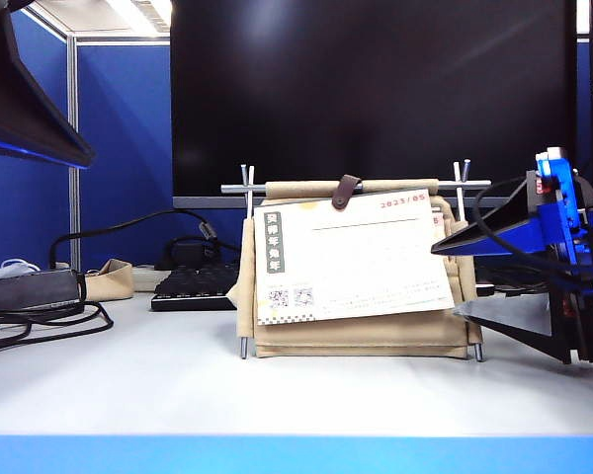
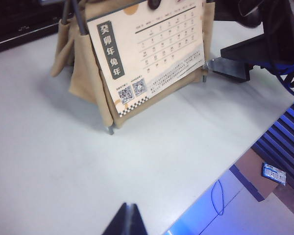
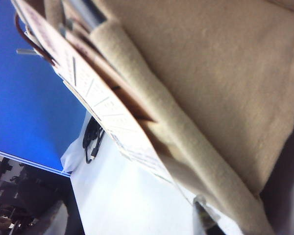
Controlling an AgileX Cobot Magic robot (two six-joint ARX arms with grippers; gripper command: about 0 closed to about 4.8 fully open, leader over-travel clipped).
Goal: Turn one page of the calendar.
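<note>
Calendar (image 1: 361, 267) page (image 1: 351, 259) edge between wide right jaws; left jaws distant.

Calendar (image 2: 137, 54) top cropped (wrist view), page (image 3: 103, 107) print blurred

Calendar (image 1: 361, 331) upright on table; 2023/05 page (image 1: 351, 257) frontmost, slightly tilted.
</note>
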